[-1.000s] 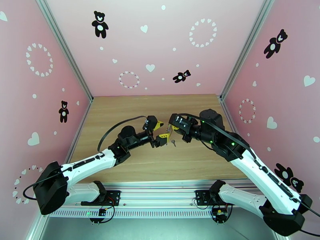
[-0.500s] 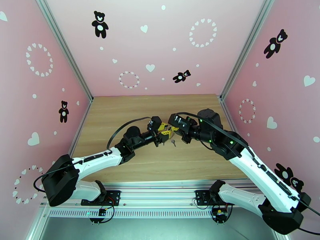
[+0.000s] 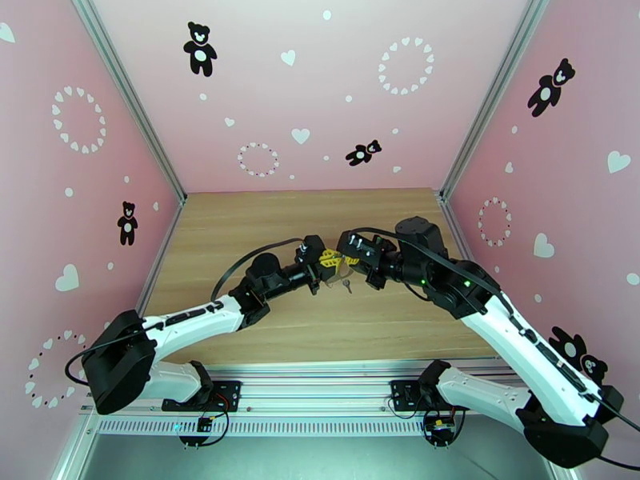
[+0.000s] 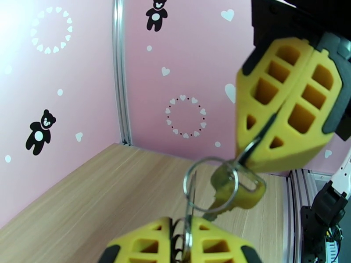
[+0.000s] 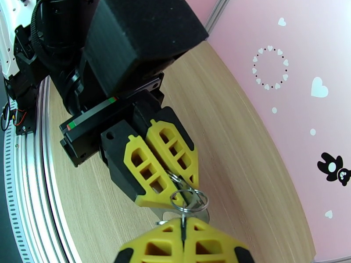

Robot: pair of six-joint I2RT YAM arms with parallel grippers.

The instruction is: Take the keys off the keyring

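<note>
Both tools meet above the middle of the counter (image 3: 240, 226), the left tool (image 3: 328, 261) reaching in from 8 o'clock and the right tool (image 3: 344, 254) from 3 o'clock. The left tool's yellow fingers (image 4: 206, 225) are pressed together on one silvery loop of the keyring (image 4: 185, 183), which runs down between them at 6 o'clock in the left wrist view. The right tool, at 2 o'clock there, is clamped tight on another wire loop of the keyring. The keyring hangs in the air between the two tools, off the counter. One key (image 4: 226, 189), blurred and yellowish, is threaded through the loops. In the top view a small dark key (image 3: 346, 284) shows just at 6 o'clock of the tools; whether it hangs or lies on the counter I cannot tell
</note>
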